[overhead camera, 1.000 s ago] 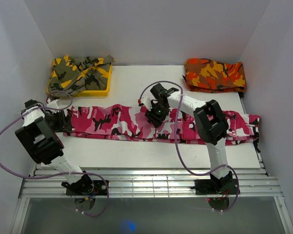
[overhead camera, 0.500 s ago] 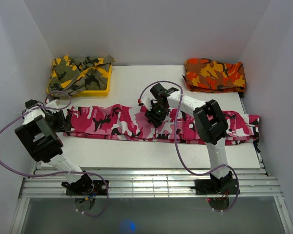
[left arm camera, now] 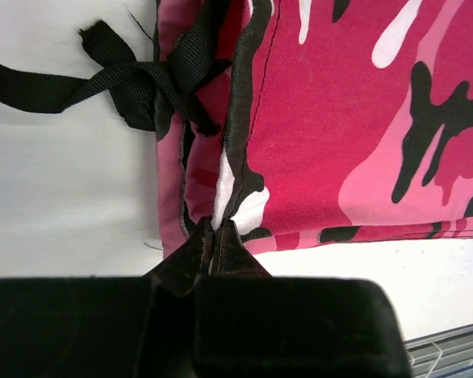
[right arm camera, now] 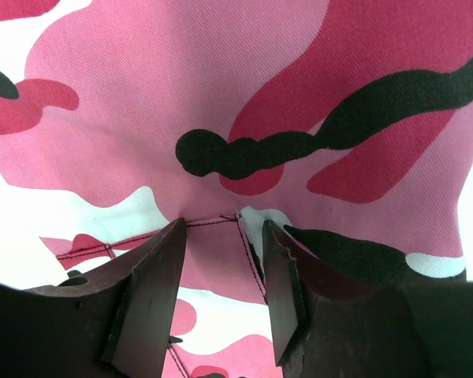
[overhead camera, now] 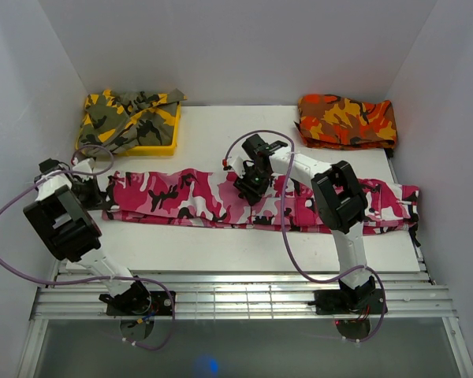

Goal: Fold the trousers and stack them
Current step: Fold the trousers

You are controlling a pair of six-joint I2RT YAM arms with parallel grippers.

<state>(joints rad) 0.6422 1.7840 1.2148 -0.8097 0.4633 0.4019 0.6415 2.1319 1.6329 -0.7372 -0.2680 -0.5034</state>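
Observation:
The pink, white and black camouflage trousers (overhead camera: 189, 197) lie stretched flat across the table from left to right. My left gripper (overhead camera: 94, 193) is at their left end. In the left wrist view it (left arm camera: 215, 228) is shut on the hem of the trousers (left arm camera: 339, 118), beside a knotted black strap (left arm camera: 134, 79). My right gripper (overhead camera: 248, 187) rests on the trousers near the middle. In the right wrist view it (right arm camera: 223, 236) stands open, its fingers (right arm camera: 154, 283) either side of a stitched seam in the trousers (right arm camera: 244, 79), gripping nothing.
A yellow tray (overhead camera: 154, 148) at the back left holds a yellow-olive camouflage garment (overhead camera: 122, 116). An orange-red camouflage garment (overhead camera: 347, 120) lies folded at the back right. White walls close in the table on three sides. The trousers' right end hangs near the table's right edge.
My left gripper has closed on the trousers' left hem. The right gripper and the cloth have stayed where they were.

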